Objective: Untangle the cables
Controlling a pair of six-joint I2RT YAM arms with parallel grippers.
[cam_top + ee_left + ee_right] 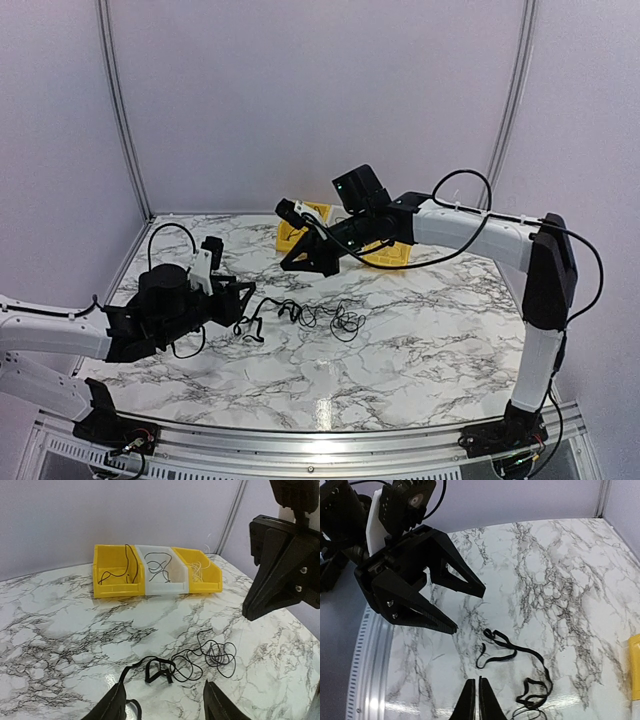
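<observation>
A: Progress? Quick.

B: Partly done, by the look of it. Some cables (218,656) lie loose on the table (430,340), between the two arms and just ahead of the left gripper (164,692). Others sit in the bins at the back.

A: Bins, count?

B: Three in a row, touching. One yellow bin (112,587) on the left, a white bin (165,586) in the middle, a second yellow bin (207,582) on the right. Black wire in the left one, black wire in the white one, whitish wire in the right one. The number per bin is too fine to tell.

A: What is left on the table?

B: One loose bunch: a flat dark strand (159,671) near the left fingers, plus thin black loops beside it. At least two pieces, probably. They overlap, so separating and binning likely remain.

A: Grippers?

B: Two. The left gripper's jaws are spread, with nothing between them, well above the marble. The right gripper (474,682) has its fingers pressed together above the bunch. No wire shows pinched in them.
</observation>
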